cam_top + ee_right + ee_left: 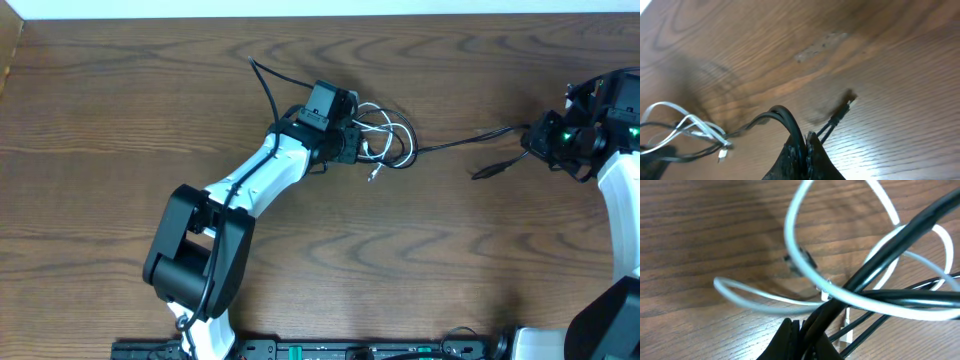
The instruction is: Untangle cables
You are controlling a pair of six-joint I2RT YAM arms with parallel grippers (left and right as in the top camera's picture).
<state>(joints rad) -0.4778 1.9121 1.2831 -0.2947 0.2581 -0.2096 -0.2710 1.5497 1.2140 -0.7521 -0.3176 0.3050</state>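
The limp, light cables (392,128) are judged best taken near plugs (481,173); the knot (385,148) is clamped by the closed left claw (350,143), a black strand (470,140) right of it by the closed right claw (535,140).

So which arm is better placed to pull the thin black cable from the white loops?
Probably the right: the right gripper is shut on the thin black cable, away from the white cable loops. The left gripper is shut on black strands among those loops, anchoring them.
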